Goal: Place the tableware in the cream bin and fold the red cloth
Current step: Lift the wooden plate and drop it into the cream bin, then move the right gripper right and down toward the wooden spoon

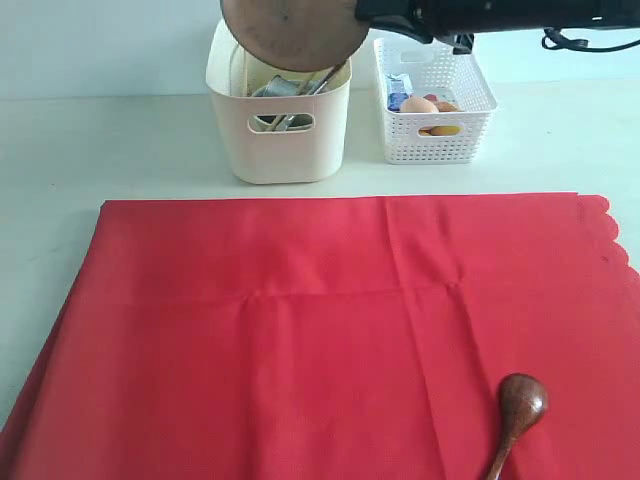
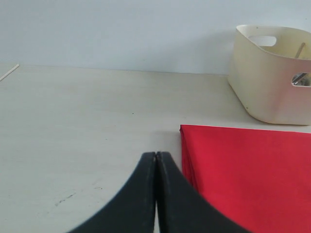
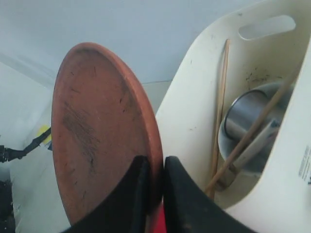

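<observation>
The right pincer (image 3: 156, 163) sits closest to its wrist camera, its two black fingers narrowed onto the rim of the brown plate (image 3: 102, 131). The plate stands on edge between them and rises away from the fingertips, its scuffed face turned to the lens. In the exterior view the brown plate (image 1: 290, 30) hangs at the top of the scene, tilted, overlapping the far rim of the cream bin (image 1: 280, 150), with the dark arm reaching in from the right.

Just beside the plate is the cream bin (image 3: 194, 111), open at the top. Inside it lies a steel cup (image 3: 243, 114) on its side, with two wooden chopsticks (image 3: 221, 97) leaning against the wall and across the cup. A flat grey piece under them may be the knife, though the view is too cramped to be sure.

To the right of the bin, a little apart from it, stands a white lattice basket (image 1: 440, 140) holding an egg (image 1: 420, 105) and other food.

In front of both, the red cloth (image 1: 320, 330) is spread flat over the table (image 1: 100, 150), its scalloped edge on the right. The dark wooden spoon (image 1: 520, 405) rests on the cloth at its near right, well apart from the right pincer.

The left pincer (image 2: 156, 158) hovers over bare table just beside the cloth's corner (image 2: 252, 165), fingers pressed together on nothing.
</observation>
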Robot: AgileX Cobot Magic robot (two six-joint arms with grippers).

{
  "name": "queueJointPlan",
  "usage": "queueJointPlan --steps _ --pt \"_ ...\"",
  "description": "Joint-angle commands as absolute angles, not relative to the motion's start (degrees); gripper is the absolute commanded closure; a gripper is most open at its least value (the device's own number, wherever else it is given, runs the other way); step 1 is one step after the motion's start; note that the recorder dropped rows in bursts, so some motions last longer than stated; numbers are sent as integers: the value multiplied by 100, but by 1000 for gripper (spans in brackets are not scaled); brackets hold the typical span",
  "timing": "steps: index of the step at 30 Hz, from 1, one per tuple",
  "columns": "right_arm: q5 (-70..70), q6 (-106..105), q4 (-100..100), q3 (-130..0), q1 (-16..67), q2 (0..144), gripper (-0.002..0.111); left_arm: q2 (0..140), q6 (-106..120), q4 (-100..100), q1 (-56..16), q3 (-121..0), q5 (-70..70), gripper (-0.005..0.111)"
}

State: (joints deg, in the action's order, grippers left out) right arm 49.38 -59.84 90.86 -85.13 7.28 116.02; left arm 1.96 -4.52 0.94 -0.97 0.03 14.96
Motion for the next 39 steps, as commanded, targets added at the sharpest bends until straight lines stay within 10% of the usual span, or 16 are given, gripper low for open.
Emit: queueJointPlan --steps 1,16,28,39 --pt "4881 -5834 9297 -9102 728 12067 108 226 -423 60 -126 0 1472 106" --pt "4733 -5074 9297 -10434 832 13250 107 226 -423 60 -126 0 1472 106" --pt "3986 -5085 9275 -10434 1102 13273 58 226 -423 60 -126 0 1472 106" --pt "5017 -4771 9273 -10434 1026 13273 54 226 -423 60 -126 0 1472 106"
